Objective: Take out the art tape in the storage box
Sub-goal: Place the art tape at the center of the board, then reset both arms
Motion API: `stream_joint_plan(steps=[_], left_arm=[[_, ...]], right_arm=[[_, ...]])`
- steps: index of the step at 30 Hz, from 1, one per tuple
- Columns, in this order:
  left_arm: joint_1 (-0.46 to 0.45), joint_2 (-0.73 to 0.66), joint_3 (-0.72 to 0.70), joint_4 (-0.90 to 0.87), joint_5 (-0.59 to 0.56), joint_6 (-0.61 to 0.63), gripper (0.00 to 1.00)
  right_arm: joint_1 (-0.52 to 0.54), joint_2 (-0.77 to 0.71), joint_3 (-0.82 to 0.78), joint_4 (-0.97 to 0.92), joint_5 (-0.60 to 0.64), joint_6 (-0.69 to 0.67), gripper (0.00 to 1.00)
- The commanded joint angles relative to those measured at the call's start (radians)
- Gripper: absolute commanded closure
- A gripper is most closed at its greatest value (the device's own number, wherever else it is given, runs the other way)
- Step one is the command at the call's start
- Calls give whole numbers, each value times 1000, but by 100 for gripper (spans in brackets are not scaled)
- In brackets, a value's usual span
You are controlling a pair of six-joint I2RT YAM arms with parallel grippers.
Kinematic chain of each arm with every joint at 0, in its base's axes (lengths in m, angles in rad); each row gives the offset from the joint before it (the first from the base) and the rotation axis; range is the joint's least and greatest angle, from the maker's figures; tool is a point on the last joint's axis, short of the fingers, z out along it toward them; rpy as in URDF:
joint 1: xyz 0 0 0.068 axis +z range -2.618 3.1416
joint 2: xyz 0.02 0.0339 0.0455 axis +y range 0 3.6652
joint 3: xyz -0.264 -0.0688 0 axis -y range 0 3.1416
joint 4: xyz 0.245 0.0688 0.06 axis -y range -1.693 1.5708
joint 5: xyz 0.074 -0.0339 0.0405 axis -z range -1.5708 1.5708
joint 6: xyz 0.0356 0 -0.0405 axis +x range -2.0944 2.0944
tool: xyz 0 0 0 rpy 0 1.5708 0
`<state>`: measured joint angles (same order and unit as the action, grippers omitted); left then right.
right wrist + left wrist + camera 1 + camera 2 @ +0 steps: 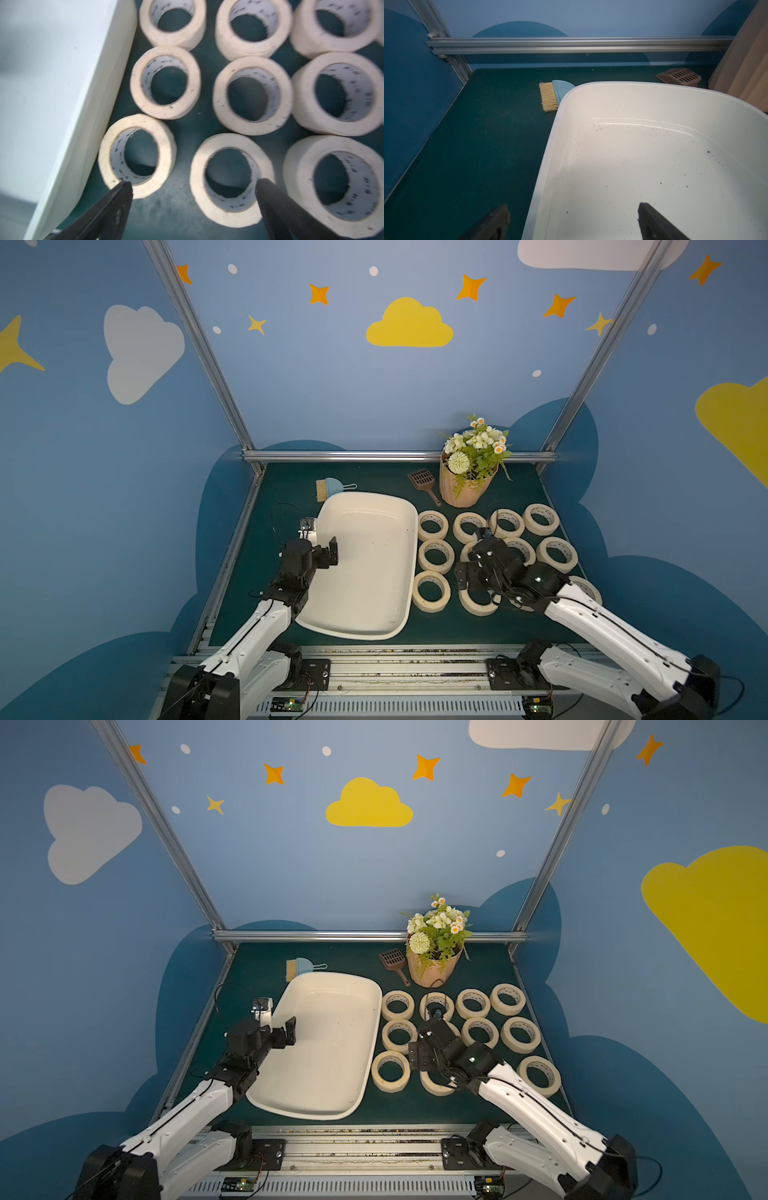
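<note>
Forward and down, the right arm [582, 605] reaches, its end effector [193, 182] wide open above the art tape [221, 99].

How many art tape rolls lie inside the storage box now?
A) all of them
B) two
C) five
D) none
D: the storage box holds only dark specks, while the art tape rolls lie on the green mat beside it.
</note>
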<state>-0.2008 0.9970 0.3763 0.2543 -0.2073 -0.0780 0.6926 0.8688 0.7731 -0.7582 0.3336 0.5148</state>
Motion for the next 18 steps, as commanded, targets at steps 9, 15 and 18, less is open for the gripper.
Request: stream_joint_plan(steps=[9, 15, 18], left_arm=[[100, 220, 12, 252, 103, 119, 0], [160, 379, -6, 473, 114, 123, 0], [205, 444, -13, 548, 200, 86, 0]], right_arm=[[-355, -84, -171, 242, 113, -114, 2], [-414, -39, -293, 449, 304, -187, 2], [-436, -20, -383, 642, 340, -240, 2]])
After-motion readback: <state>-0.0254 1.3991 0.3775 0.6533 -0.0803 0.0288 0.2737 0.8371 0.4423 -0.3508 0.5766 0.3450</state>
